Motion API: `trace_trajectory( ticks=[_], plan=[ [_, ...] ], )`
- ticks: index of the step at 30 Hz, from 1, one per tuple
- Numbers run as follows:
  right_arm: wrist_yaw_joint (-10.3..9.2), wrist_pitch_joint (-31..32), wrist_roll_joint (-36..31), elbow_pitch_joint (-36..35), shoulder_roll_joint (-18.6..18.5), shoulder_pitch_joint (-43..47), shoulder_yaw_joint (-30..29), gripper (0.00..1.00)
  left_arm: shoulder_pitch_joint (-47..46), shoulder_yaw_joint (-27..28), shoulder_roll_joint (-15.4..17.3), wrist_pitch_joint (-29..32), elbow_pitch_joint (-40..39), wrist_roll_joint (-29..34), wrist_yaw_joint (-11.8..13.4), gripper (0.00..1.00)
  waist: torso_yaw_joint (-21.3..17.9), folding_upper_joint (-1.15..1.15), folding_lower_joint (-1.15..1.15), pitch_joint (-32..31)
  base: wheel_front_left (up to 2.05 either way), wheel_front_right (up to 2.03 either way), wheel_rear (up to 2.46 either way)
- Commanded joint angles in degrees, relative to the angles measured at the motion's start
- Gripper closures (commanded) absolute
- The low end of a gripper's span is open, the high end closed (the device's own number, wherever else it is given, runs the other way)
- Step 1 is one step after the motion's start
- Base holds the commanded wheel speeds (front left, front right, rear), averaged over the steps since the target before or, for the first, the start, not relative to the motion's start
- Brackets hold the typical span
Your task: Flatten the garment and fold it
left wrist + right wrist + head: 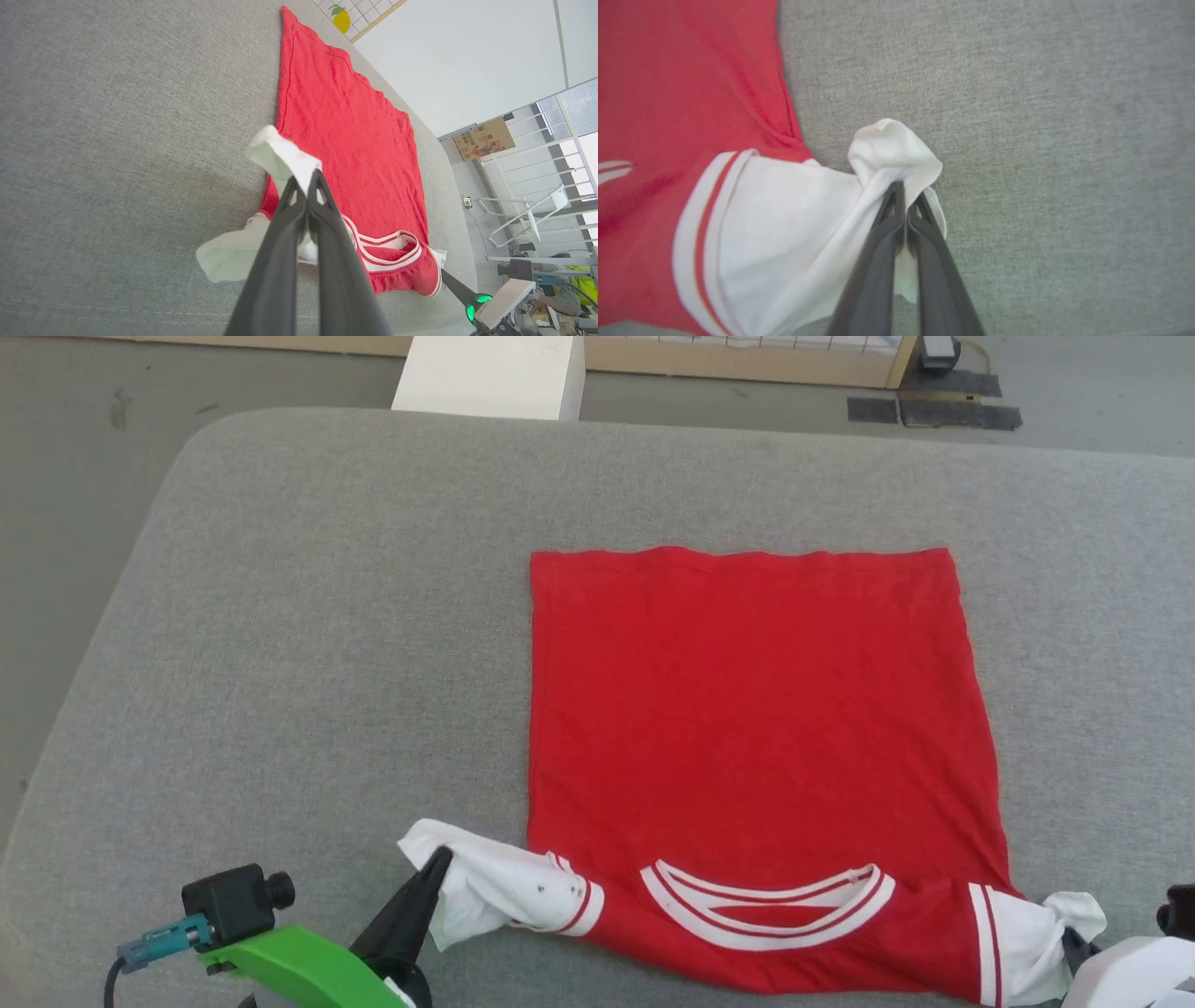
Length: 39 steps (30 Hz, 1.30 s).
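The garment (756,709) is a red T-shirt with white sleeves and striped collar, lying flat on the grey surface with its collar nearest me and plain red side up. My left gripper (441,861) is shut on the bunched white left sleeve (485,887); the left wrist view shows the garment (345,126) with its sleeve cloth (280,158) pinched at my left gripper's tips (306,179). Over at the lower right, my right gripper (903,186) is shut on the other white sleeve (896,149), whose gathered end (1064,910) lifts a little.
The grey padded surface (327,616) has rounded corners and open room left of the shirt. A white block (490,373) and a wooden frame (747,364) stand beyond its far edge. The floor lies to the left.
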Motion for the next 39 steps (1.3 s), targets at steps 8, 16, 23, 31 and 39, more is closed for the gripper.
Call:
trace_trajectory(
  ticks=[8,16,23,31,39],
  plan=[
    [-0.08,2.36,0.95,-2.85,-0.03,-1.79,0.18,0.00,-1.40,-0.91,-0.13,0.05,-0.37,0.97,-0.05,1.00,-0.21,0.00,0.01,0.57,0.00,0.00,0.00],
    [-0.08,10.17,3.29,-21.46,-3.65,-7.67,-4.00,0.00,-2.75,-1.68,-0.10,-0.52,-2.65,2.70,-0.37,1.00,0.13,0.00,0.01,3.38,0.00,0.00,0.00],
    [-0.08,11.85,-1.31,-16.73,-7.85,-24.85,-0.04,0.00,-5.99,-3.21,-1.10,-0.49,-3.19,3.96,-1.19,1.00,1.54,0.00,0.01,8.49,0.00,0.00,0.00],
    [-0.08,13.44,-5.39,-2.57,-11.57,-40.91,5.88,0.00,-10.62,-5.57,-2.72,-0.34,-2.42,5.54,-2.73,1.00,4.78,0.00,0.01,15.65,0.00,0.00,0.00],
    [-0.08,17.18,-9.92,6.49,-12.57,-48.41,4.11,0.00,-13.80,-7.20,-4.33,-0.48,-1.02,5.98,-4.29,1.00,7.86,0.00,0.01,20.09,0.00,0.00,0.00]
  ],
)
